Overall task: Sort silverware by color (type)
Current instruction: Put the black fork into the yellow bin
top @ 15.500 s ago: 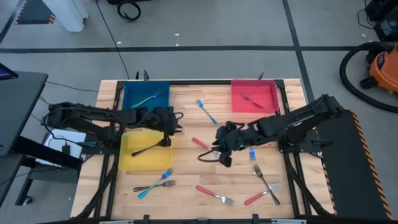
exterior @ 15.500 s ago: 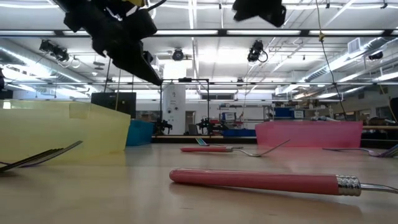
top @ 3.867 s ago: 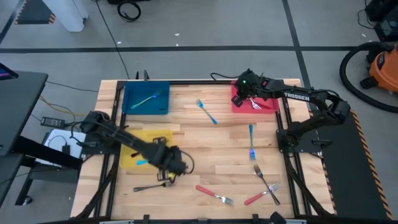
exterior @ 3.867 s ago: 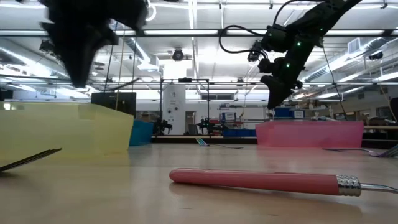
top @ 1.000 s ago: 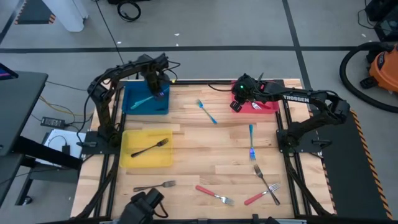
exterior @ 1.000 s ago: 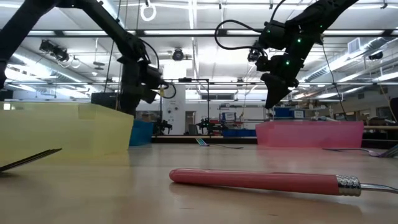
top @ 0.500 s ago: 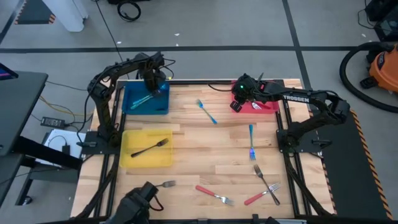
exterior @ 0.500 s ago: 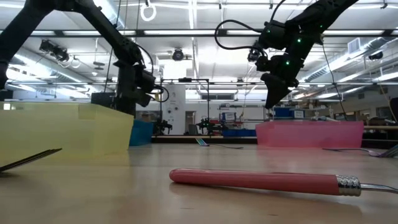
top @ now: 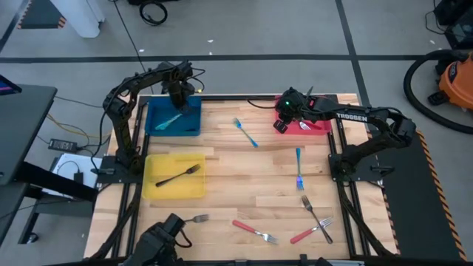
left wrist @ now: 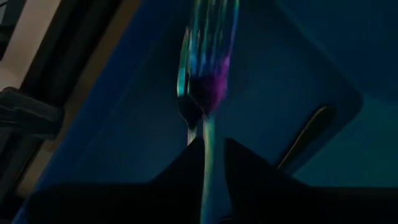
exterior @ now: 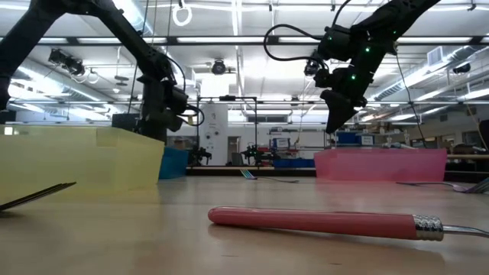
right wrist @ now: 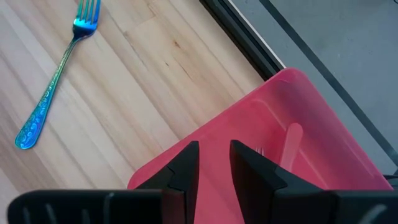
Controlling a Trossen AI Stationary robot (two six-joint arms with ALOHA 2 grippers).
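Left claw (top: 178, 96): hanging over the blue tray (top: 157, 127), gripping a fork (left wrist: 206, 93) that is pointing down into it; a second fork (top: 172, 119) is lying on the tray floor just beside, crowding the drop.

Right claw (top: 283, 118): hovering over the red tray's (top: 319, 128) near edge, fingers slightly parted; two forks are lying inside. Bare wood is lying open between claw and teal fork (top: 245, 132).

"TROSSEN" on the right arm (top: 353, 116)

red fork (exterior: 336, 222) — tines cut off, right edge
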